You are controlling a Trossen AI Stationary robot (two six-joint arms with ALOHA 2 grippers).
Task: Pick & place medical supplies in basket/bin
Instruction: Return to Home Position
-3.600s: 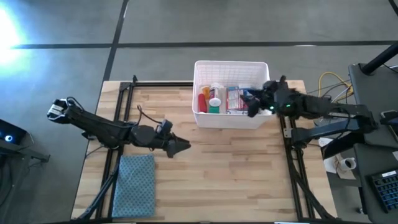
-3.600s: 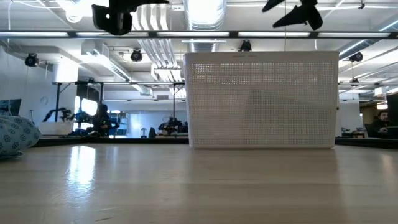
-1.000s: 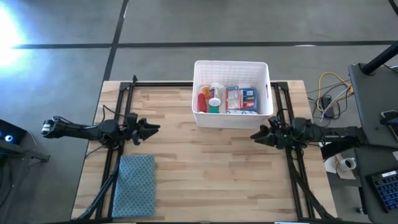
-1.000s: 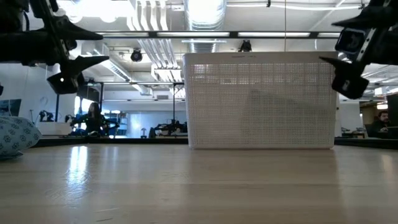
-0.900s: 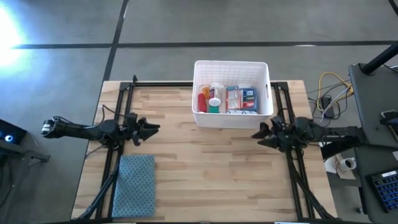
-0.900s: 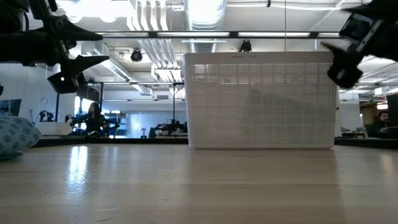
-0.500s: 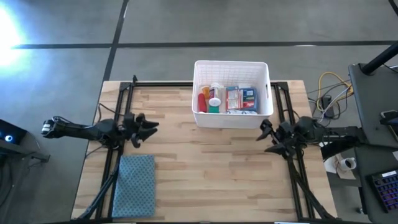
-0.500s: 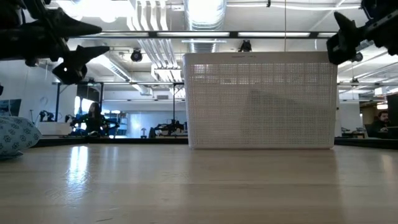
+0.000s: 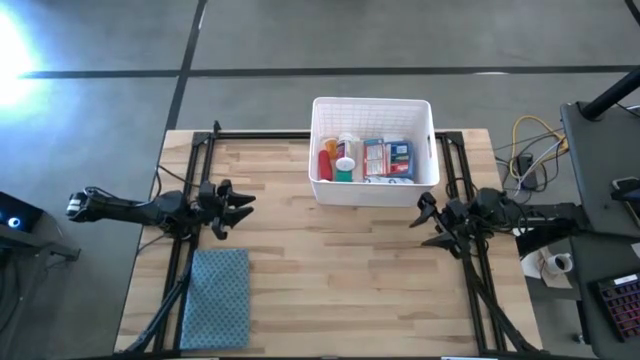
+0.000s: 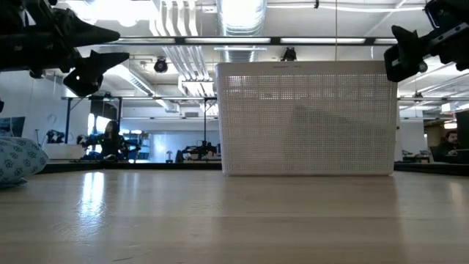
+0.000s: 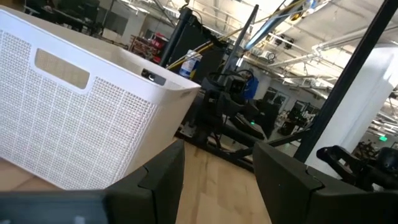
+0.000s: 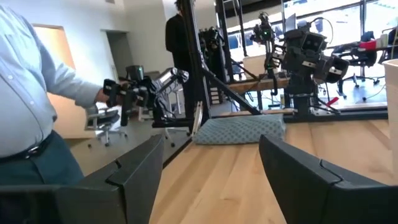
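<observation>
The white bin [image 9: 373,195] stands at the table's far middle, its perforated wall [image 10: 308,117] facing the low view. Inside lie the medical supplies: a red tube [image 9: 325,164], a white bottle [image 9: 346,156], a red-white box [image 9: 375,159] and a blue packet [image 9: 400,154]. My left gripper [image 9: 238,206] hovers open over the table's left side, pointing toward the table's right. My right gripper [image 9: 424,221] hovers open near the bin's right near corner, pointing toward the table's left. Neither holds anything.
A blue-grey folded cloth [image 9: 218,298] lies flat at the near left corner, also seen in the right wrist view [image 12: 239,129]. Black frame rails [image 9: 190,170] run along both table sides. A person's sleeve [image 12: 25,106] shows beyond the table. Bare wood lies between the grippers.
My right gripper has turned about its wrist, so its fingers now spread level, and it has moved down and away from the bin. My left gripper has moved down and to the left. The bin and its contents have stayed put.
</observation>
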